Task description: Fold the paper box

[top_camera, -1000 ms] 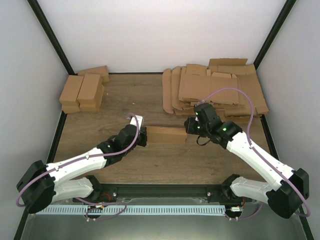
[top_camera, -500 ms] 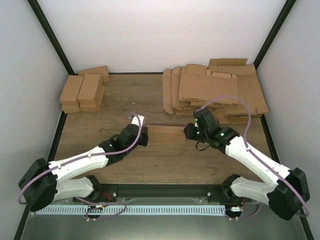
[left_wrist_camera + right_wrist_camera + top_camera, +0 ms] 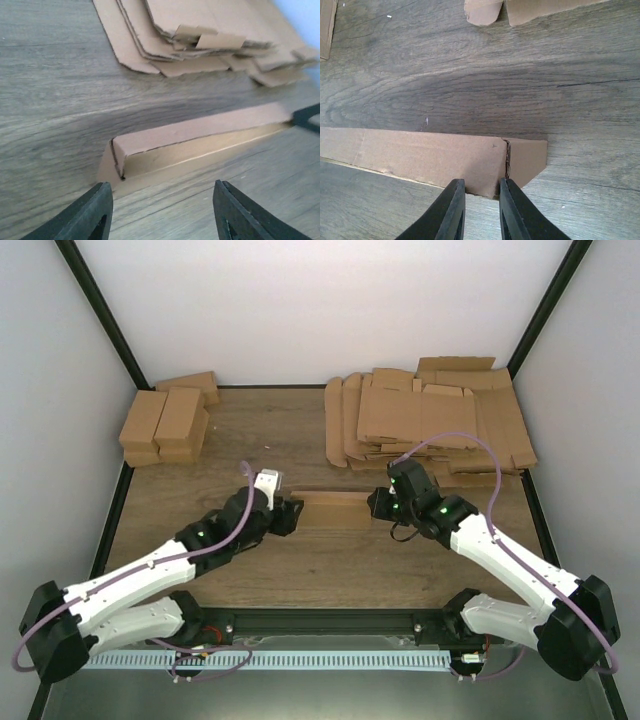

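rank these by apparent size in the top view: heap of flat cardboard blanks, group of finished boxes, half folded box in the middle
1. heap of flat brown cardboard blanks
2. group of finished brown cardboard boxes
3. partly folded brown cardboard paper box, clearly smallest

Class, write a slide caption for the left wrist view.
Open left gripper facing a partly folded brown cardboard paper box on a wooden table, flat cardboard blanks heaped behind.
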You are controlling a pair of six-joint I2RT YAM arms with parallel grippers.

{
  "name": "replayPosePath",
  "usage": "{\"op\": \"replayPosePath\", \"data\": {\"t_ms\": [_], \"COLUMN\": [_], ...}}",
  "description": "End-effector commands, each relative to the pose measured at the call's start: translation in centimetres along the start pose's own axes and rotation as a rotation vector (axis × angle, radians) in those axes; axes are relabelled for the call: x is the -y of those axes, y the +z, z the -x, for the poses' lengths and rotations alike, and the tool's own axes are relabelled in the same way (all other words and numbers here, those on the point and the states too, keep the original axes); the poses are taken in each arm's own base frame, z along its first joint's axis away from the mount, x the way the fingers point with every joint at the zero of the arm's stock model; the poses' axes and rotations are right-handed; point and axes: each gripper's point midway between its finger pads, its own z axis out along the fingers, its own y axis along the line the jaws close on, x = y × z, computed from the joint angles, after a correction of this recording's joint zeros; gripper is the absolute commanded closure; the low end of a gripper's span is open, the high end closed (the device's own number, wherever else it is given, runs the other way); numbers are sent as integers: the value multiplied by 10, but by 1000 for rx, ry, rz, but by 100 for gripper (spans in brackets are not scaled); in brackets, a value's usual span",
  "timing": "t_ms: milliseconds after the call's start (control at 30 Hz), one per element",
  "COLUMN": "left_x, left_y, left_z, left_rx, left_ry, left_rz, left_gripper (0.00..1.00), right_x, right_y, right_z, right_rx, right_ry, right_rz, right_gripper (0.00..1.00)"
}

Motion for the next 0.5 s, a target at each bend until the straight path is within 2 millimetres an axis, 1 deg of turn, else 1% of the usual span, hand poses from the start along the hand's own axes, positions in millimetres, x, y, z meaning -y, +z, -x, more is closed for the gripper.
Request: {"op": "replayPosePath", "data": {"t_ms": [0,67,167,300,467], "left_x": [14,12,6,-7,-14], "left_y": [-16,-16,-8,7,21], "left_z": [27,32,32,21,9], "left_rx": [41,49,26,-34,-47], "left_ry": [-118,-164,-211,-280,-337], "left_rz": [-93,-113,-120,-93,-98], "left_gripper": [39,38,42,51,52], "right_x": [14,13,13,10,8], "right_y": [4,4,4,4,3], "right_z": [-12,-12,-12,-11,-10], "right_rx": [-42,-40,-42,-41,-42], "right_ry": [-4,-6,-10,-9,-10], "right_rz": [-52,-49,-47,-38,-33], "right_gripper": [80,80,80,80,80]}}
